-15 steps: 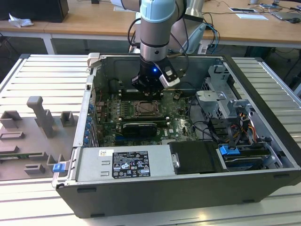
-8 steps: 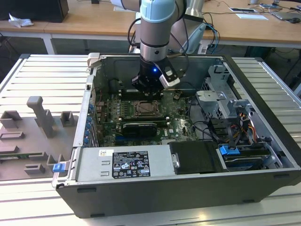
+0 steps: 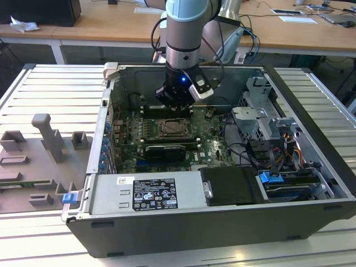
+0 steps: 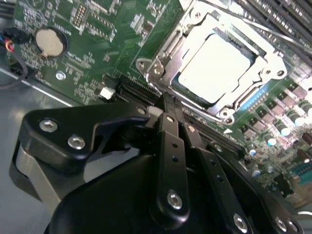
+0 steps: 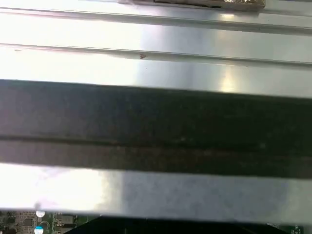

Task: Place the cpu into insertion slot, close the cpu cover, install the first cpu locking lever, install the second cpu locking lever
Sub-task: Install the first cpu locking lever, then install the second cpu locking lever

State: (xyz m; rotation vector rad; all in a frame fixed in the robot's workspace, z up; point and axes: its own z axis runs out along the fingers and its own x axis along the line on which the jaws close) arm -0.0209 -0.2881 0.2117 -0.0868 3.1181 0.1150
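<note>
A black robot hand (image 3: 177,100) on a grey-and-blue arm hangs inside the open dark-grey metal computer case (image 3: 311,111), just at twelve o'clock of the square silver-rimmed insertion slot (image 3: 176,129) on the green circuit board (image 3: 208,146). Grey plastic fixture blocks (image 3: 47,136) stand at nine o'clock of the case on the ribbed aluminium tabletop (image 3: 50,94).

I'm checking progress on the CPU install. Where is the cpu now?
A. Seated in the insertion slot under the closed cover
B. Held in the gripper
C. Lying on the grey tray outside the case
A: in the second wrist view the cpu lies in the insertion slot, the cpu cover framing it.
</note>
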